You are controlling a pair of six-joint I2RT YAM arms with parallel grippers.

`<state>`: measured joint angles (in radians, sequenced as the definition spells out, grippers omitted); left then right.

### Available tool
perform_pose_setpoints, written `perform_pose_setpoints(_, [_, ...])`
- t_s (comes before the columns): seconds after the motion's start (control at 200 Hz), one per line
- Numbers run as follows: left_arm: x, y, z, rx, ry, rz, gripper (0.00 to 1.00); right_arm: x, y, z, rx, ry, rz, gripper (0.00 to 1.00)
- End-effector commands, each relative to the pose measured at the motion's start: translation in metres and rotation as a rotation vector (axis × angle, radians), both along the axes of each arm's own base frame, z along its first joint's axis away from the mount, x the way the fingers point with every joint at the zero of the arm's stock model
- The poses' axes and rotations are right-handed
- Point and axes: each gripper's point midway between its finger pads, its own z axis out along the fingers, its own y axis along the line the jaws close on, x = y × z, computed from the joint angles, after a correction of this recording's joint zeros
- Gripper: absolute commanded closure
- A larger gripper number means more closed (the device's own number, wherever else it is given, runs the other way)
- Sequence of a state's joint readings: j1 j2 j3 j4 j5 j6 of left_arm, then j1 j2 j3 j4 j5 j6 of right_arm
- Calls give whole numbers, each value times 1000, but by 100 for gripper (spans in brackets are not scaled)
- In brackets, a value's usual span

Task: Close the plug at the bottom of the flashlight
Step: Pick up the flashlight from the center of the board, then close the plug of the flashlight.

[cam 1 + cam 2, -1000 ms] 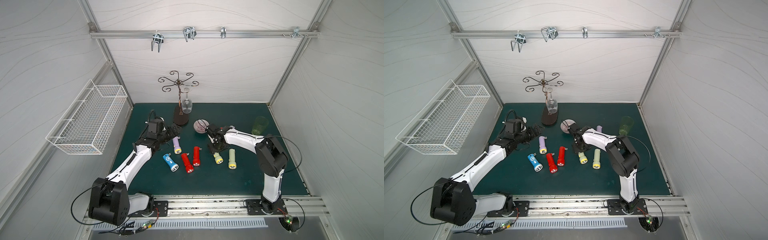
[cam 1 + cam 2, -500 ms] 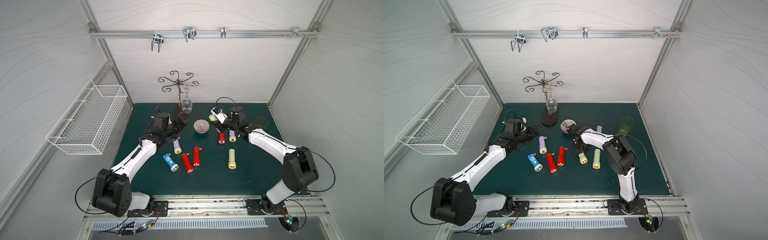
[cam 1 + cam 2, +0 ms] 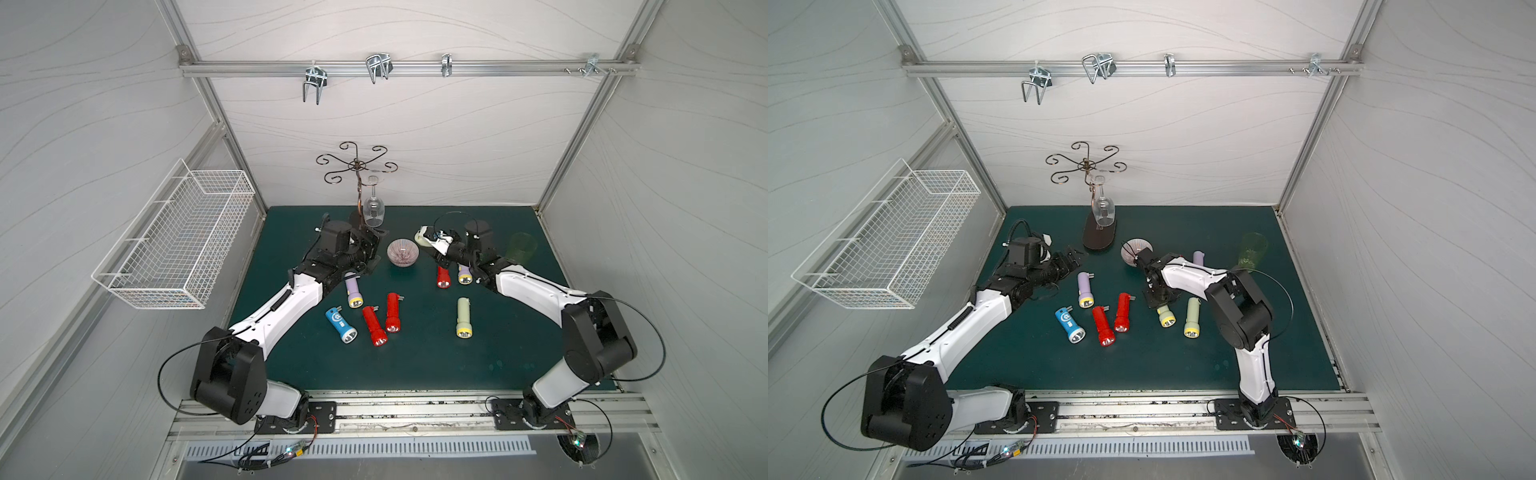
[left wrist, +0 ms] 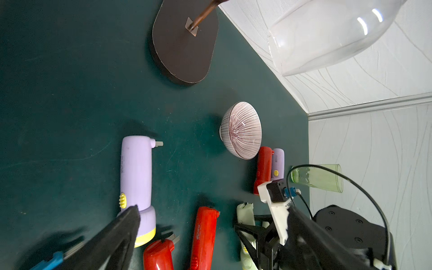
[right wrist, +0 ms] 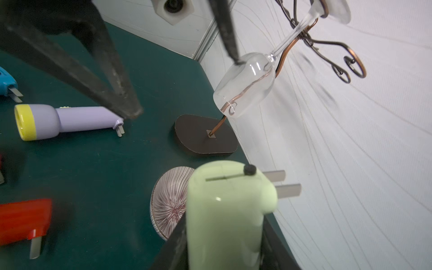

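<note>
Flashlight (image 5: 224, 210), the pale green one, is clamped by its body between the jaws of my right gripper (image 5: 223, 233). Its bottom end points away from my wrist, and the two prongs (image 5: 285, 184) stick out sideways, not yet folded. In a top view I hold it off the mat (image 3: 498, 353), near the striped bowl (image 3: 402, 252). My left gripper (image 3: 371, 251) hovers close by, fingers spread wide and empty. I judge the clamp should be firm while one left fingertip presses the flat of the prongs toward the slot in the end, steering clear of the hanging wine glass (image 5: 245, 86).
</note>
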<state>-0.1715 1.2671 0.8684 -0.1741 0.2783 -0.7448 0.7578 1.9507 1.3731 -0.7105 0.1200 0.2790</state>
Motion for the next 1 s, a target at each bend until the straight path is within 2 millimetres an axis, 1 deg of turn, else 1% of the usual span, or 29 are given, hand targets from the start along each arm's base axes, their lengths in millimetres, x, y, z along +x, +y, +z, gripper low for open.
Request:
perform_pose_setpoints(0.0, [11, -3, 16, -39, -54, -3, 1, 6, 11, 44, 102, -79, 48, 89])
perform_pose_setpoints(0.035, [11, -3, 15, -42, -52, -3, 1, 8, 12, 51, 121, -95, 61, 98])
perform_pose_setpoints(0.04, [11, -3, 15, -42, -51, -2, 1, 9, 11, 52, 123, -98, 61, 100])
perform_pose_setpoints(0.19, [12, -3, 11, -39, -44, -1, 2, 31, 5, 79, 189, -169, 72, 100])
perform_pose_setpoints(0.275, [12, -4, 10, -45, -40, -7, 2, 45, 5, 99, 251, -225, 84, 100])
perform_pose_setpoints(0.36, [12, -7, 8, -58, -31, -13, 2, 60, 7, 124, 302, -328, 110, 100])
perform_pose_setpoints(0.51, [15, -16, 6, -121, -7, -14, 4, 77, 16, 171, 394, -512, 205, 100])
perform_pose_setpoints(0.56, [17, -22, 9, -142, -7, -17, 5, 81, 19, 187, 419, -573, 243, 100])
perform_pose_setpoints(0.665, [20, -37, 21, -192, -5, -28, 5, 90, 23, 210, 456, -704, 329, 100])
perform_pose_setpoints(0.745, [22, -48, 34, -247, -3, -26, 6, 95, 25, 222, 478, -804, 414, 100])
perform_pose_setpoints(0.825, [24, -57, 49, -311, -1, -9, 7, 99, 25, 230, 491, -892, 492, 100])
perform_pose_setpoints(0.95, [28, -70, 68, -424, 21, 37, 7, 97, 27, 234, 501, -1015, 665, 100])
perform_pose_setpoints(0.995, [29, -76, 72, -466, 40, 54, 7, 95, 28, 233, 494, -1057, 734, 100])
